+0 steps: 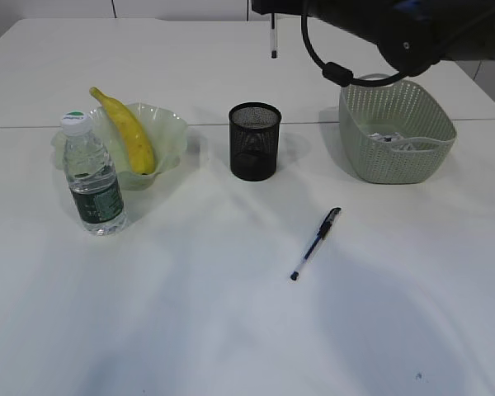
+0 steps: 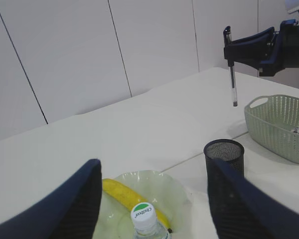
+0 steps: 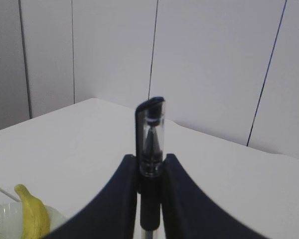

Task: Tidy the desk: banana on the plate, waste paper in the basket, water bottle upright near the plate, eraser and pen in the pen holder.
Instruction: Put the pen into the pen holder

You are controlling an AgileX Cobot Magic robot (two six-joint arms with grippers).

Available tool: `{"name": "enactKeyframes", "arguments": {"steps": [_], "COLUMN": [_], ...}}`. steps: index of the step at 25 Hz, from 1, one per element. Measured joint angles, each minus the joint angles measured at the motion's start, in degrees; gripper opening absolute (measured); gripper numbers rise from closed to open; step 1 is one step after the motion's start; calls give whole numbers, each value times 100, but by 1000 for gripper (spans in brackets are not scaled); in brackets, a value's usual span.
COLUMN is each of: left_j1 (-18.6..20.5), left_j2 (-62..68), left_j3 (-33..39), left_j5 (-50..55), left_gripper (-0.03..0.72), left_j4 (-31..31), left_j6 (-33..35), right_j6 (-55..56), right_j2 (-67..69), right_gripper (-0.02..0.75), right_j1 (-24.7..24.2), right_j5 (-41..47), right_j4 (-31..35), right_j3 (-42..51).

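Observation:
My right gripper is shut on a pen that hangs upright, high above the black mesh pen holder. In the right wrist view the pen is pinched between both fingers. A second pen lies on the table. The banana rests on the pale green plate. Beside it the water bottle stands upright. Waste paper lies in the basket. My left gripper is open, high up and back from the bottle. The eraser is out of view.
The table seam runs behind the plate and holder. The right arm's cable loops above the basket. White wall panels stand behind the table.

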Motion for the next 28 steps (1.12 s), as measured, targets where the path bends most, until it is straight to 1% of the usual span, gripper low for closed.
{"name": "enactKeyframes", "arguments": {"steps": [8,13,19,28], "left_j1": [0,0,0,0], "left_j2": [0,0,0,0], "left_j3": [0,0,0,0], "left_j5": [9,9,12,22], "left_gripper": [475,475,475,475], "left_j4": [23,23,27,27], "left_j6": [9,9,9,9], "right_j6": [181,218,596,638], "right_j2": [216,256,518,925], "right_gripper": [104,104,104,104], "right_j1": [0,0,0,0], "right_j5": [-262,-351,-403,-673], "right_j4": [-489,-561,-678,-704], "right_j3": [0,0,0,0]}}
